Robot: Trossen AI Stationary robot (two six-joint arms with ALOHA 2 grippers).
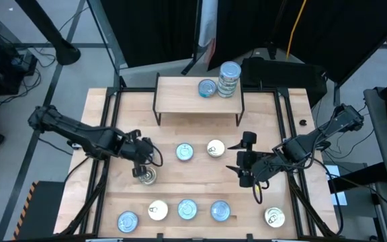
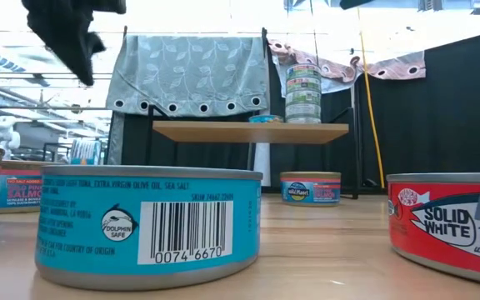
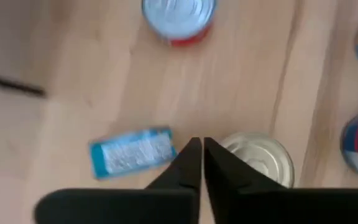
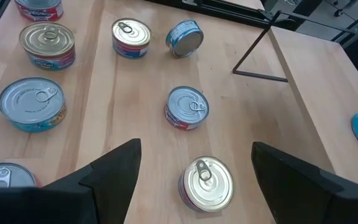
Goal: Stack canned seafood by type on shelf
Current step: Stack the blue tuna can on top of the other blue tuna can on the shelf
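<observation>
The shelf (image 1: 199, 95) stands at the far middle of the tabletop (image 1: 294, 131). On its top there is a stack of tins (image 1: 229, 79) near the right end, and a single blue-lidded tin (image 1: 207, 88) lies just beside the stack, on its left. In the low view the stack (image 2: 303, 95) rises well above the flat tin (image 2: 266, 119).

The other tins are on the tabletop. In front of the shelf, a blue-lidded tin (image 1: 185, 152) and a cream-lidded tin (image 1: 216, 148) lie near each other. Along the near edge there is a row: a blue tin (image 1: 127, 221), a cream tin (image 1: 158, 211), two more blue tins (image 1: 187, 209) (image 1: 220, 211), and, well apart at the right, another cream tin (image 1: 274, 217).

The left gripper (image 1: 146, 161) is directly over a gold-lidded tin (image 1: 147, 177); its jaws are closed together and grip nothing in the wrist view (image 3: 196, 163). A tin on its side (image 3: 133, 152) lies near.

The right gripper (image 1: 242, 160) is just right of the cream-lidded tin, with its jaws wide open and empty.
</observation>
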